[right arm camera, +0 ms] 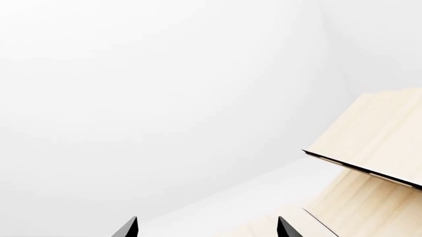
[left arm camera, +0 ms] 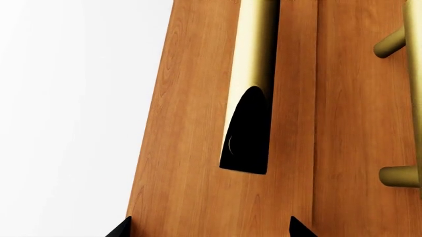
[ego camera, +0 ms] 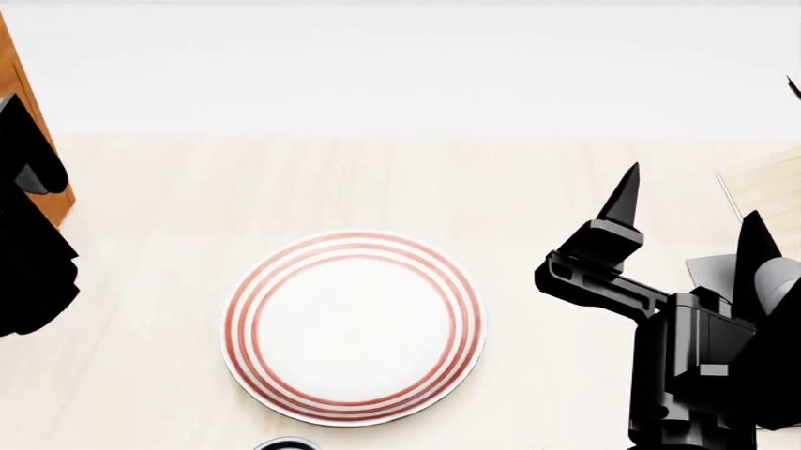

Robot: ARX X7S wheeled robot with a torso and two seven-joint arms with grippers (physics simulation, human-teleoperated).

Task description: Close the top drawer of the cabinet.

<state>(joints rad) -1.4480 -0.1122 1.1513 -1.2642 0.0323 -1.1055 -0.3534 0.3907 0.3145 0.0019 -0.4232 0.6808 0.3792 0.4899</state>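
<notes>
Up close, the left gripper faces the orange-brown drawer front, its jaws spread and empty, the brass handle just ahead between them. Only the cabinet edge shows beside that arm. The plate lies empty on the counter. The right gripper jaws stand apart, holding nothing.

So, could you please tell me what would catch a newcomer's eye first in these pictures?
Probably the white plate with red rings, sitting on the pale table in the middle of the head view. Next, the brass bar handle, seen very close against the orange-brown drawer front in the left wrist view. The black right end effector stands open at the head view's right.
</notes>
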